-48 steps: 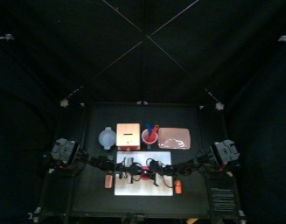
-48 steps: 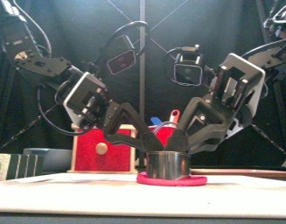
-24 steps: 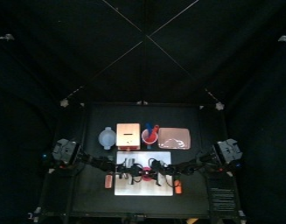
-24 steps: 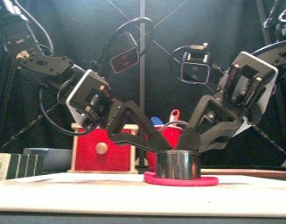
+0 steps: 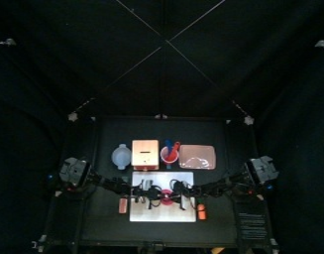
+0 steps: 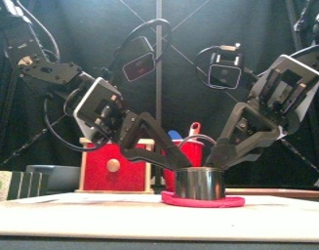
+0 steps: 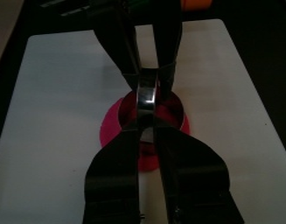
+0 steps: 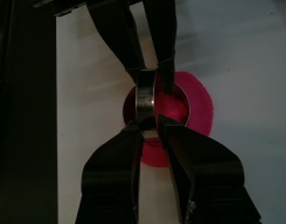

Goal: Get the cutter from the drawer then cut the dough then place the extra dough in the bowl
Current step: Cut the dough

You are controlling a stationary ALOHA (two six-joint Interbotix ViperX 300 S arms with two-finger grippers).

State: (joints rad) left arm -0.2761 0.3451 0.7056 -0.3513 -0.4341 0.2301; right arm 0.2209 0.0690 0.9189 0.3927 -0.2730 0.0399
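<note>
— Which step are you on?
— You're cutting. The cutter (image 6: 197, 182) sits on the dough (image 6: 201, 201), mid-board (image 7: 63, 87). The left gripper (image 7: 146, 89) and right gripper (image 8: 149, 96) each pinch its rim, jaws closed.
— Next?
— Press evenly and lift clear. Then carry the outer dough to the bowl (image 5: 121, 156).

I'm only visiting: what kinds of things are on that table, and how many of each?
containers: 4 (wooden box, bowl, cup, tray)
cutting board: 1
dough: 1
cutter: 1
small toys beside the board: 2
Total: 9
</note>
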